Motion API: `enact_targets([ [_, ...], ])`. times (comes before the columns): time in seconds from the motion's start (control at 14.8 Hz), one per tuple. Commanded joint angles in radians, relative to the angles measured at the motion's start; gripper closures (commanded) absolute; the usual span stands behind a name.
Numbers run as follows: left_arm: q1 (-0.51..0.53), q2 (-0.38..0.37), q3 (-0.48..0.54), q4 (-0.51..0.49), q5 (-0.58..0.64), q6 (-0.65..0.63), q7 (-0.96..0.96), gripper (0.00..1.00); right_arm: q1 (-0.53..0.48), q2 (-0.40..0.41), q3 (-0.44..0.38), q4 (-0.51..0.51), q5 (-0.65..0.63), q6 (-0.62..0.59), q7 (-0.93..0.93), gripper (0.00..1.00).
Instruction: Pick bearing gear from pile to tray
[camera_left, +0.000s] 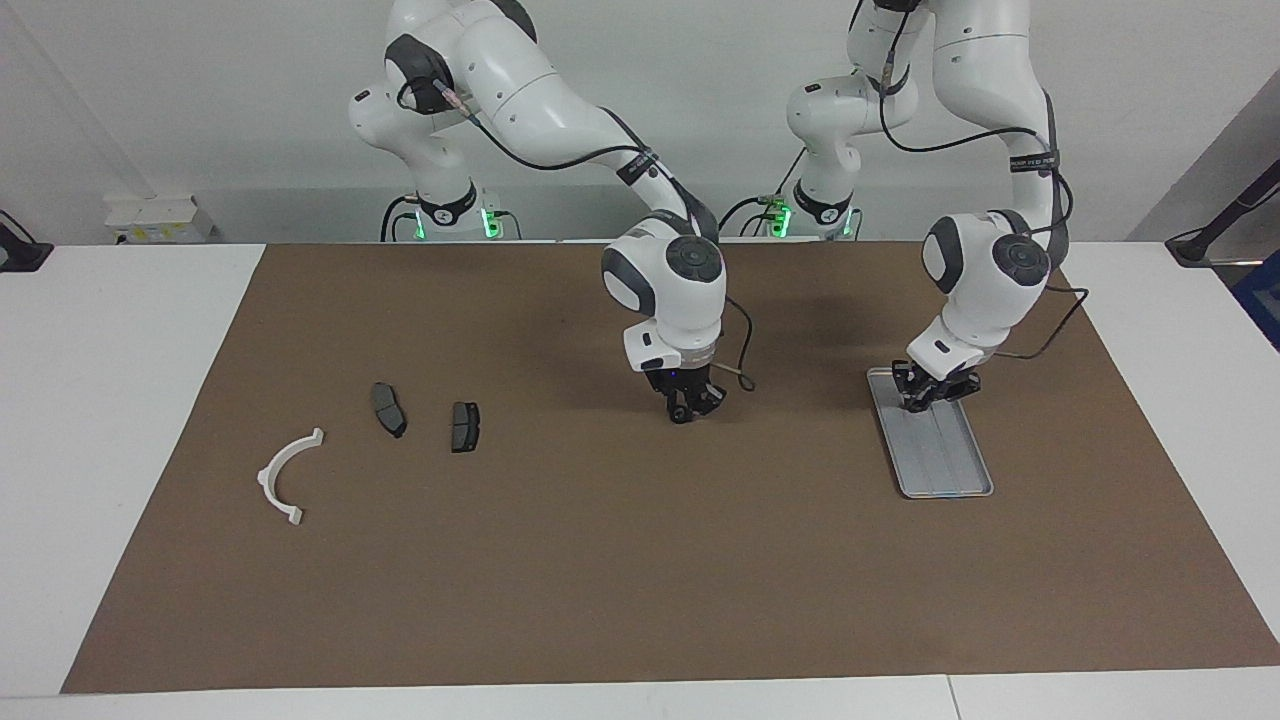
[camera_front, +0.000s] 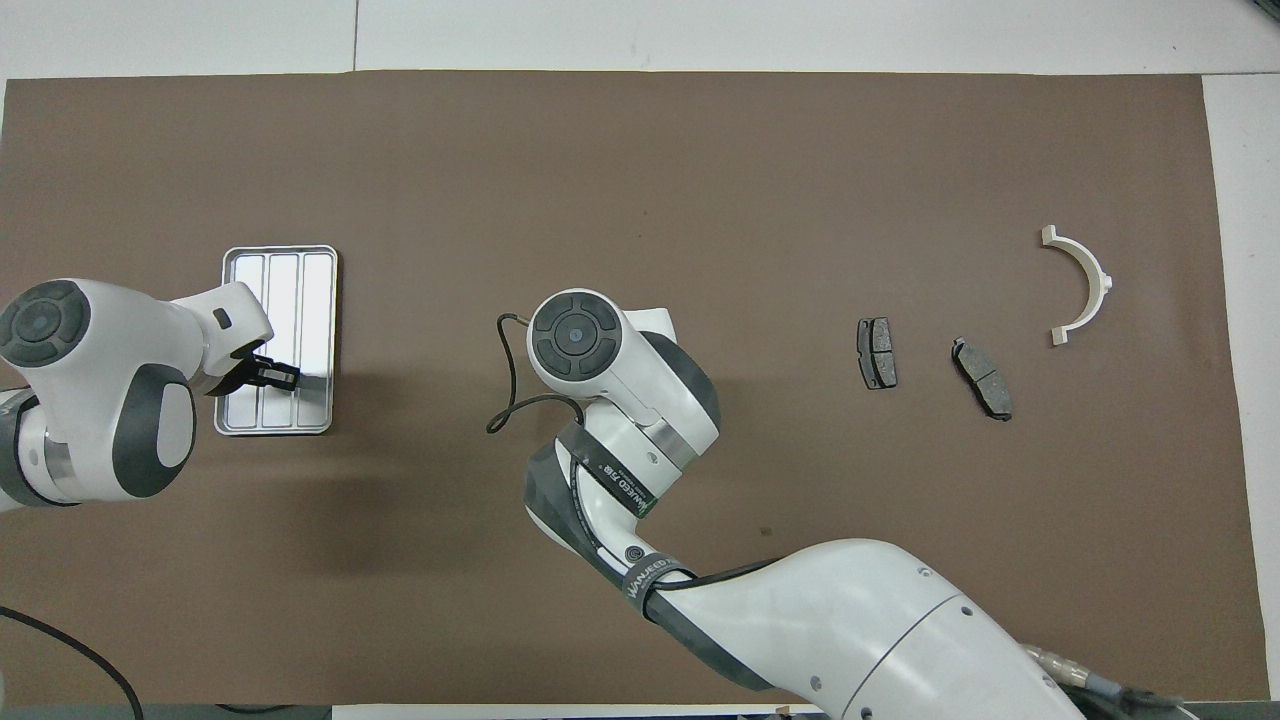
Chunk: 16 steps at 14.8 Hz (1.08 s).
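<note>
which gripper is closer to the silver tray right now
Left. The left gripper is low over the tray, at its end nearest the robots. The right gripper hangs over bare mat mid-table, well apart.

Ridged silver tray (camera_left: 945, 460) lies flat, pile (camera_left: 390, 410) well apart.

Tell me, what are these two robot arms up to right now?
They are moving small parts to a metal tray. The right gripper hangs over the bare mat mid-table, closed on a small dark round piece. The left gripper, shut, sits low over the tray's robot-side end. Two brake pads and a white half-ring bracket lie toward the right arm's end.
</note>
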Motion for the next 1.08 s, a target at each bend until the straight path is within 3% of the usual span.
enact_targets([
  [0.0,-0.005,0.007,0.002,-0.012,-0.001,0.032,0.006,1.00,0.000,-0.010,-0.004,-0.051,-0.005,0.061,0.046,0.86],
  [0.07,-0.005,0.007,0.002,-0.012,-0.001,0.030,0.006,0.80,0.000,-0.010,-0.006,-0.050,-0.007,0.061,0.066,0.30],
  [0.14,-0.005,0.007,0.002,-0.009,-0.001,0.030,0.006,0.27,0.002,-0.010,-0.007,-0.045,-0.007,0.055,0.077,0.00],
  [0.2,-0.005,0.008,0.002,-0.002,-0.001,0.023,0.009,0.00,0.002,-0.010,-0.009,-0.037,-0.005,0.041,0.083,0.00],
  [0.34,-0.007,0.007,0.003,0.021,0.001,-0.018,0.009,0.00,0.002,-0.012,-0.013,-0.008,-0.004,0.000,0.089,0.00],
  [0.68,-0.007,-0.005,0.003,0.181,0.044,-0.265,0.003,0.00,-0.026,-0.009,-0.016,0.127,-0.004,-0.155,0.112,0.00],
  [1.01,-0.134,-0.031,-0.003,0.218,0.044,-0.310,-0.301,0.00,-0.150,-0.084,-0.012,0.173,-0.005,-0.221,0.008,0.00],
])
